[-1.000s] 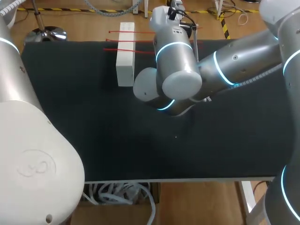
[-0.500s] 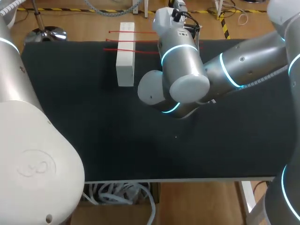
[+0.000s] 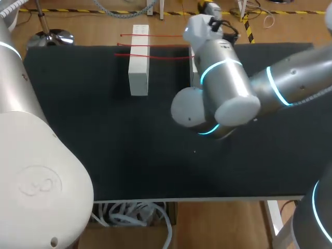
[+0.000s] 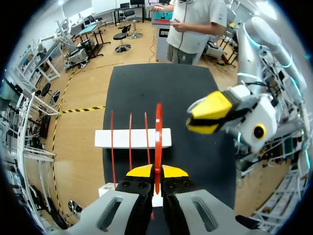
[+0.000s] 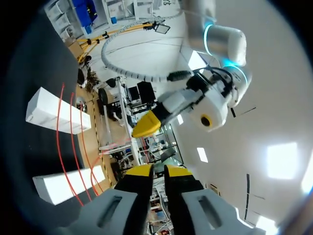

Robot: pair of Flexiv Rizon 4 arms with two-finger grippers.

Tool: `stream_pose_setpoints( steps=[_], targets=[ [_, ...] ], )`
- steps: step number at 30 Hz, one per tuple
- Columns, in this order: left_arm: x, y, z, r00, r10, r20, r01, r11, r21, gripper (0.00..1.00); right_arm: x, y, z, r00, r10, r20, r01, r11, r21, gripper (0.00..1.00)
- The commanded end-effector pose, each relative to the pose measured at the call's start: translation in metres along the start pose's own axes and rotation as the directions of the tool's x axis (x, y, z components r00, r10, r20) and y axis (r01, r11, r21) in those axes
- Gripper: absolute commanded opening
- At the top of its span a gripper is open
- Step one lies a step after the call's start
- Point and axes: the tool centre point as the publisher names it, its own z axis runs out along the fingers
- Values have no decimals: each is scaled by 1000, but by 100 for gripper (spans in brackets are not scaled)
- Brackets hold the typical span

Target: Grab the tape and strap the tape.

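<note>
Between the yellow tips of my left gripper [image 4: 156, 171] stands a thin red tape strip [image 4: 158, 132], upright and gripped at its lower end. Ahead of it a long white block [image 4: 133, 138] lies on the black table with three more red tapes [image 4: 130, 134] over it. That same white block [image 3: 138, 62] carries the red tapes [image 3: 155, 36] near the far edge in the head view. My right gripper [image 3: 210, 7] hangs above that far edge, fingers together on nothing; the left wrist view shows the right gripper [image 4: 190, 121] apart from the held strip. From the right wrist, my right gripper [image 5: 157, 170] faces the left gripper [image 5: 139, 131].
A second white block [image 3: 193, 63] lies partly behind my right arm [image 3: 228, 88]; this second block [image 5: 68, 183] also bears the tapes. My left arm [image 3: 31, 155] fills the near left. The black table mat [image 3: 104, 140] spreads from the blocks to the front edge.
My right arm has swung to the right and toward the near edge, uncovering part of the second white block. The first block and its tapes have not moved.
</note>
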Motion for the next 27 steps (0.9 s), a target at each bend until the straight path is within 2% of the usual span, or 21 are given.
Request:
stream_pose_setpoints(
  steps=[1,3,4,5,10,14,15,16,17,27],
  targets=[
    [-1,-1,-1,1000,-1,-3,1,1000,-4,0,-18,-32,5,996,-14,-92,10,999,-44,6],
    [-1,-1,-1,1000,-1,-3,1,1000,-4,0,-21,-48,9,996,-30,-79,28,999,-33,7],
    [-1,-1,-1,1000,-1,-3,1,1000,-4,0,-23,-55,11,997,-36,-73,33,999,-35,2],
    [-1,-1,-1,1000,-1,-3,1,1000,-4,0,-24,-62,13,997,-48,-67,45,998,-39,1],
    [-1,-1,-1,1000,-1,-3,1,1000,-4,0,-32,-88,21,997,-67,-47,64,997,-52,2],
    [-1,-1,-1,1000,-1,-3,1,1000,-4,0,-31,-105,30,996,-85,-37,83,995,-46,3],
    [-1,-1,-1,1000,-1,-3,1,1000,-4,0,-29,-106,31,996,-80,-46,77,994,-71,15],
    [-1,-1,-1,1000,-1,-3,1,1000,-4,0,-28,-106,31,994,-89,-58,83,992,-93,53],
    [-1,-1,-1,1000,-1,-3,1,1000,-4,0,-26,-107,32,994,-89,-64,83,992,-94,100],
    [-1,-1,-1,1000,-1,-3,1,1000,-4,0,-26,-107,32,994,-89,-64,83,992,-94,100]
  ],
)
